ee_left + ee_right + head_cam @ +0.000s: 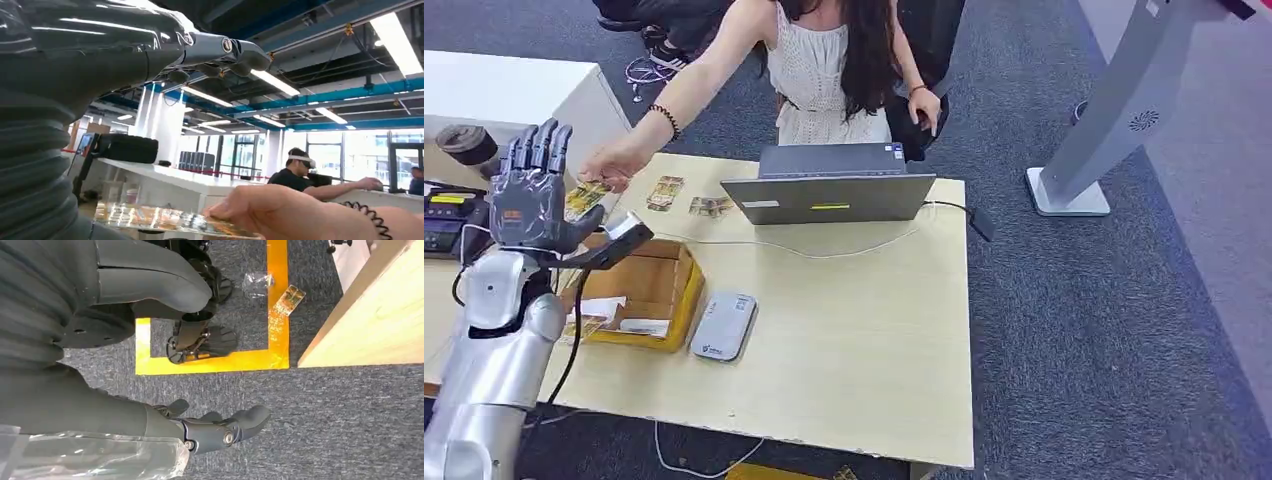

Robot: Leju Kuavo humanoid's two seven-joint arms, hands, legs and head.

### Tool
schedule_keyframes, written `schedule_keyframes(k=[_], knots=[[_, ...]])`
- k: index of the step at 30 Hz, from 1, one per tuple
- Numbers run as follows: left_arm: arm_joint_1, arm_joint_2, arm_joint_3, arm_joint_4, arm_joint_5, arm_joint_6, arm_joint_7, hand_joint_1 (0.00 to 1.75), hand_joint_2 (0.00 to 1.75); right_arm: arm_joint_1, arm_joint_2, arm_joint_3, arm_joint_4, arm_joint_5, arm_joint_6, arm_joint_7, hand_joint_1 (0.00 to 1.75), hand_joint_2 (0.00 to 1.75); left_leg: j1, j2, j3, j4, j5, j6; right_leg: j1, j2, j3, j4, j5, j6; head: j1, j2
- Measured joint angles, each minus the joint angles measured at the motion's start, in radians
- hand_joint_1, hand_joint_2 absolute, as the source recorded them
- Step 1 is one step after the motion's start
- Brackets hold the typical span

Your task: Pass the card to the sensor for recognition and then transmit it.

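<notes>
Over the table (844,330), a person's hand (614,160) offers a card (584,197) to the left robot hand (532,190), fingers apart and empty; sensor (724,325) scan and handover remain.

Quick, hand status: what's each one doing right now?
Left hand: open, raised, holding nothing; a person's hand holds the card beside it.
Right hand: open, empty, hanging over the floor.

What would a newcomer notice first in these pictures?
The robot's raised left hand, fingers spread upward, at the table's left end, facing a person's hand that holds a card toward it. Behind, an open grey laptop sits at the far edge; a cardboard box and a grey sensor lie nearer.
</notes>
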Motion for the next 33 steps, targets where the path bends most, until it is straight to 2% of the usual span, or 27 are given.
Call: schedule_keyframes(k=[12, 13, 14, 33], knots=[[-0.002, 0.008, -0.028, 0.023, -0.007, 0.003, 0.008, 0.0, 1.75, 0.0, 0.001, 0.004, 0.0, -0.002, 0.0, -0.002, 0.0, 1.75, 0.0, 0.0, 0.0, 0.0, 0.0, 0.0, 0.0, 0.0, 0.0, 0.0, 0.0, 0.0, 0.0, 0.0], [-0.002, 0.008, -0.029, 0.023, -0.007, 0.003, 0.008, 0.44, 1.75, 0.0, 0.001, 0.004, 0.0, -0.002, 0.0, -0.002, 0.0, 1.75, 0.0, 0.0, 0.0, 0.0, 0.0, 0.0, 0.0, 0.0, 0.0, 0.0, 0.0, 0.0, 0.0, 0.0], [-0.002, 0.008, -0.031, 0.024, -0.008, 0.003, 0.009, 1.75, 1.75, 0.0, 0.001, 0.005, 0.0, -0.002, 0.0, -0.003, 0.0, 1.75, 0.0, 0.0, 0.0, 0.0, 0.0, 0.0, 0.0, 0.0, 0.0, 0.0, 0.0, 0.0, 0.0, 0.0], [0.004, 0.008, -0.06, 0.031, 0.037, -0.012, 0.007, 1.75, 1.75, 0.001, 0.001, 0.01, 0.0, -0.019, 0.0, -0.006, 0.0, 1.75, 0.0, 0.0, -0.001, 0.0, 0.0, 0.0, 0.0, 0.0, -0.001, 0.0, 0.0, 0.0, 0.0, 0.0]])
